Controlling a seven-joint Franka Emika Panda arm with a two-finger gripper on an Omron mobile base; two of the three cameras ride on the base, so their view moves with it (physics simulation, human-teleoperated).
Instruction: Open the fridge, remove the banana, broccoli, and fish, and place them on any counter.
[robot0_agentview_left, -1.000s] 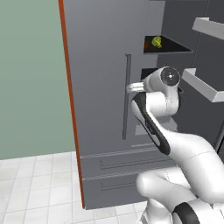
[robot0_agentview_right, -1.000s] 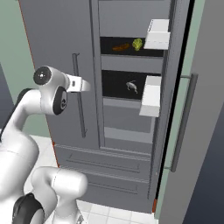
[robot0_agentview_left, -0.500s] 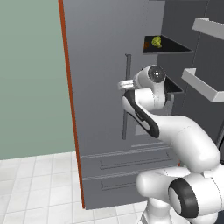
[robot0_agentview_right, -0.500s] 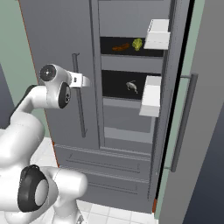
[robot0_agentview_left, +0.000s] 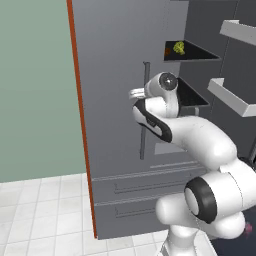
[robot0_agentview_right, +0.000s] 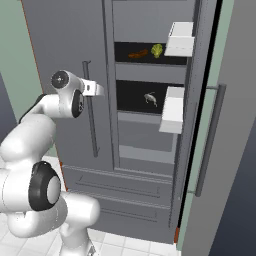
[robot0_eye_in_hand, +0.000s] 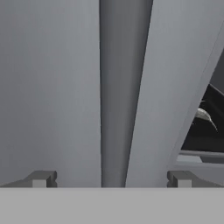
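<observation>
Fridge: the tall grey double-door fridge (robot0_agentview_right: 145, 165) has its right door swung wide open and its left door shut.
Banana: the small brown-orange curved banana (robot0_agentview_right: 137, 53) lies on the fridge's top dark shelf.
Broccoli: the lumpy yellow-green broccoli ball (robot0_agentview_right: 157, 50) sits just beside the banana on that fridge shelf.
Fish: the slim silver-grey fish (robot0_agentview_right: 150, 99) lies on the fridge shelf below.
Claw: the two-finger gripper (robot0_eye_in_hand: 111, 178) is spread wide, holding nothing, right by the shut door's long thin bar handle (robot0_agentview_right: 90, 110).
</observation>
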